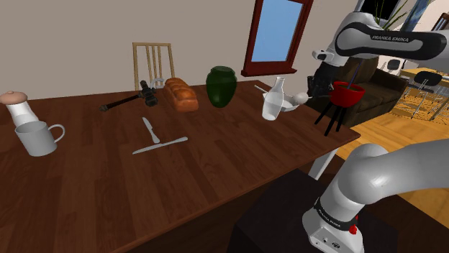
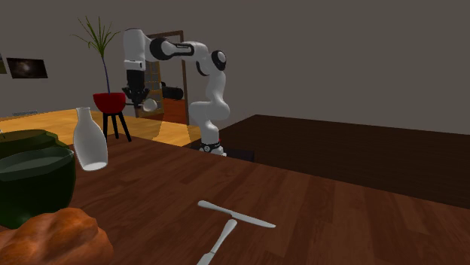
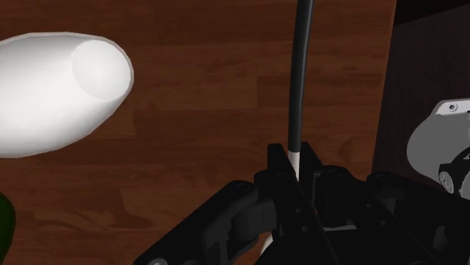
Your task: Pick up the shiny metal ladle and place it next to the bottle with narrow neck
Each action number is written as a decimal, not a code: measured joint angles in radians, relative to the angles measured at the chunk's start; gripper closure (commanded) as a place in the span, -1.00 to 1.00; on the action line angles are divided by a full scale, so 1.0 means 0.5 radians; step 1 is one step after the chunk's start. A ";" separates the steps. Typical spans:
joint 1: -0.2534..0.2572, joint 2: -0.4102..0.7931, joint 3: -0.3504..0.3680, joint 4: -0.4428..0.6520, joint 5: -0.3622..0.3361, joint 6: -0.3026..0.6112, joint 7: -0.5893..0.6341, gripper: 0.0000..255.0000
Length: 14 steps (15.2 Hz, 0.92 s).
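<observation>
My gripper (image 1: 311,92) hangs over the wooden table (image 1: 216,172) near its edge on the shoulder view's right. It is shut on the ladle (image 1: 298,96), clasping it close to the pale bowl. From between the fingers, in the wrist view, the ladle's thin dark handle (image 3: 303,75) runs straight away from the gripper (image 3: 295,162). The white narrow-necked bottle (image 1: 273,100) stands upright just to the shoulder view's left of the ladle. Seen from above, the bottle (image 3: 53,94) lies off to one side of the handle. In the second exterior view the gripper (image 2: 140,100) and ladle (image 2: 150,105) are beyond the bottle (image 2: 90,143).
A dark green vase (image 1: 221,86), a bread loaf (image 1: 182,93) and a black tool (image 1: 133,99) stand along the table's back. Two knives (image 1: 160,145) lie mid-table, a white mug (image 1: 37,138) at the left. A red pot on a stand (image 1: 347,93) is on the table near its edge.
</observation>
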State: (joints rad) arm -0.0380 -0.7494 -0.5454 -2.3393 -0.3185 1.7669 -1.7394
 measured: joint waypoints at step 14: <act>-0.038 0.008 -0.118 -0.358 -0.096 0.368 0.010 1.00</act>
State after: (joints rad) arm -0.0568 -0.7455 -0.6045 -2.5182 -0.3667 1.9512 -1.7346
